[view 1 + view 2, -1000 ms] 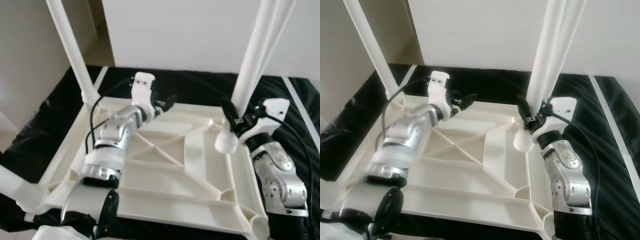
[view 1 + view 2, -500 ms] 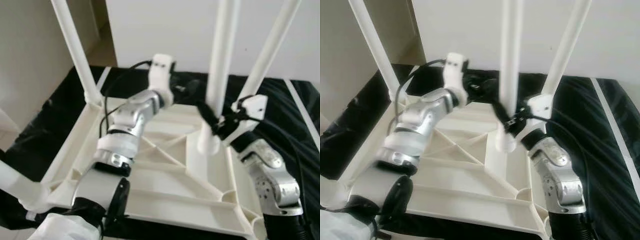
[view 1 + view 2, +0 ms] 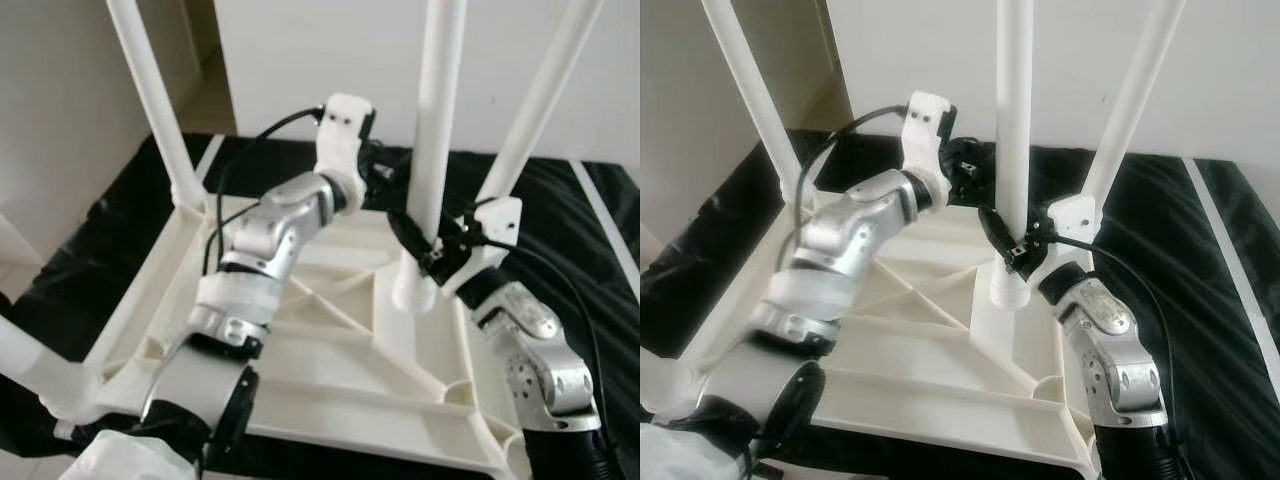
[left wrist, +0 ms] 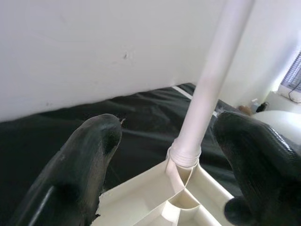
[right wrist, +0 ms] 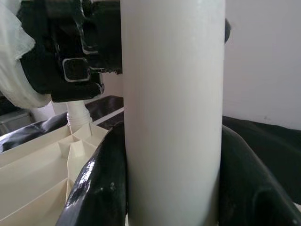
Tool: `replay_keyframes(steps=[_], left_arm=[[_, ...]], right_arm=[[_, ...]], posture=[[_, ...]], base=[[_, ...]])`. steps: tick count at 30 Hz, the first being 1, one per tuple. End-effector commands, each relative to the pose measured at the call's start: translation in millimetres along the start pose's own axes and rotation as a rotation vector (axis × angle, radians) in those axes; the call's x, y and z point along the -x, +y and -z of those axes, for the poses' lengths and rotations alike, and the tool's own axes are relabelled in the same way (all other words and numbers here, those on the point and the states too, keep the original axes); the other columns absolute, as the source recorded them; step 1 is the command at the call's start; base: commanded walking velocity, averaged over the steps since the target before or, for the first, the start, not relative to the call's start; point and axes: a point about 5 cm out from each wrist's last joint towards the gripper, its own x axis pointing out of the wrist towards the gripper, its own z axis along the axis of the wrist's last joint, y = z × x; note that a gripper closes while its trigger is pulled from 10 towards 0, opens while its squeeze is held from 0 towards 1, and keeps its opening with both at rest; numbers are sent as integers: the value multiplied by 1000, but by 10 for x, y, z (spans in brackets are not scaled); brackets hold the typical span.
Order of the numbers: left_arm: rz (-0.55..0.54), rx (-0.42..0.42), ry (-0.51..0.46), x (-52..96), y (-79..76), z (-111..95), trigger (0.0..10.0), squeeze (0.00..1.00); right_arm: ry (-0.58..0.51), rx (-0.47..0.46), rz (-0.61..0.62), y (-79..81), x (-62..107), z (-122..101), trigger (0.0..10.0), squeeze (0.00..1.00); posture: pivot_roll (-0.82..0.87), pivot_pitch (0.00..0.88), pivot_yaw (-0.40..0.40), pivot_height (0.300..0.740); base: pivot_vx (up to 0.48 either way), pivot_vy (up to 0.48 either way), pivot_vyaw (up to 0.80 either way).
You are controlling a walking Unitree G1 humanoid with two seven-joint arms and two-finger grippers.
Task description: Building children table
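The right wrist view shows what the head views only hint at: a smooth white plastic table leg [image 5: 171,113] sits between the two glossy black fingers [image 5: 101,188] of the right jaws [image 3: 425,245], which are closed on it, with the left wrist's black housing just beyond. In the left wrist view the left jaws [image 4: 164,155] stand wide apart, holding nothing, and between the fingers, farther off, a mounted corner leg [image 4: 207,94] rises from its ribbed socket. From the head, the held leg stands upright, its foot just over the upturned cream tabletop [image 3: 330,390], a moulded panel with diagonal ribs. The panel lies on black sheeting [image 3: 90,260] that covers a work table, with a plain white wall [image 3: 920,50] beyond.
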Motion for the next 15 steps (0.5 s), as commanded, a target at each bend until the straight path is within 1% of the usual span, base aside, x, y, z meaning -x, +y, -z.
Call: replay_keyframes(steps=[1,4,10,15], left_arm=[[553,-23,-27,35,-395,-87,10000,0],[569,-29,-33,37,-433,-118,10000,0],[578,-32,-42,39,-456,-159,10000,0],[574,-55,-30,45,-463,-147,10000,0]], right_arm=[[43,-14,10,-21,-4,85,10000,0],[43,-11,9,-22,-22,86,10000,0],[41,-2,5,-32,-39,69,10000,0],[45,10,15,-54,-46,73,10000,0]], posture=[[-32,0,-6,740],[-32,0,-8,740],[-31,0,-9,740],[-32,0,-7,740]], base=[[0,0,0],[0,0,0],[0,0,0],[0,0,0]])
